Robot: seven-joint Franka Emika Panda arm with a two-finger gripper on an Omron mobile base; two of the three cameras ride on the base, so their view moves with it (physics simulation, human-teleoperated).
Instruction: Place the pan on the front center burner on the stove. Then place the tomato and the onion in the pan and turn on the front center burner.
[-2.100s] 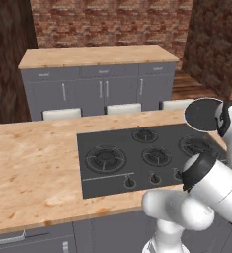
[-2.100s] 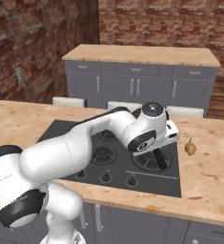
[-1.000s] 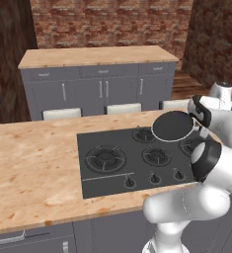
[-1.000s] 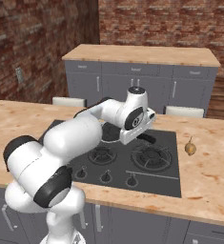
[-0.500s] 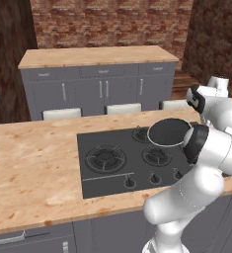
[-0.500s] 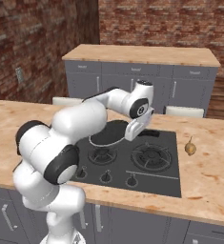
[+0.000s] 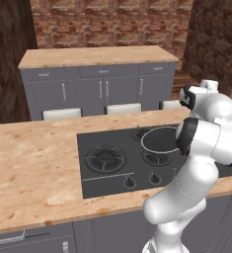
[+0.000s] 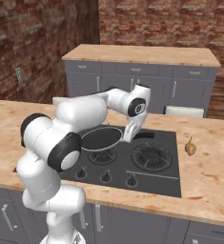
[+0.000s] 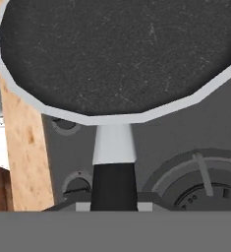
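Holding the pan by its black handle, the gripper carries it above the stove; the fingertips themselves are hidden at the bottom of the hand view, yet the handle runs straight down between them, so the gripper is judged clamped on it; the pan's long axis lies across the gripper's own line, bowl out to one side and handle end to the other.

Location of the pan: in the right base view it hangs over the middle of the cooktop, behind the front center burner and towards the rear edge; in the left base view the silvery rim overlaps the rear of that burner; whether the base is touching the grate cannot be told from these views.

Governing relation: the target burner lies forward of the bowl, towards the knob row along the stove's front edge; the coming move is judged to be a short shift towards that edge, then a descent.

Outstanding items: the onion rests on the worktop just beside the stove's right edge, well apart from the pan; both loading and ignition are not yet done.
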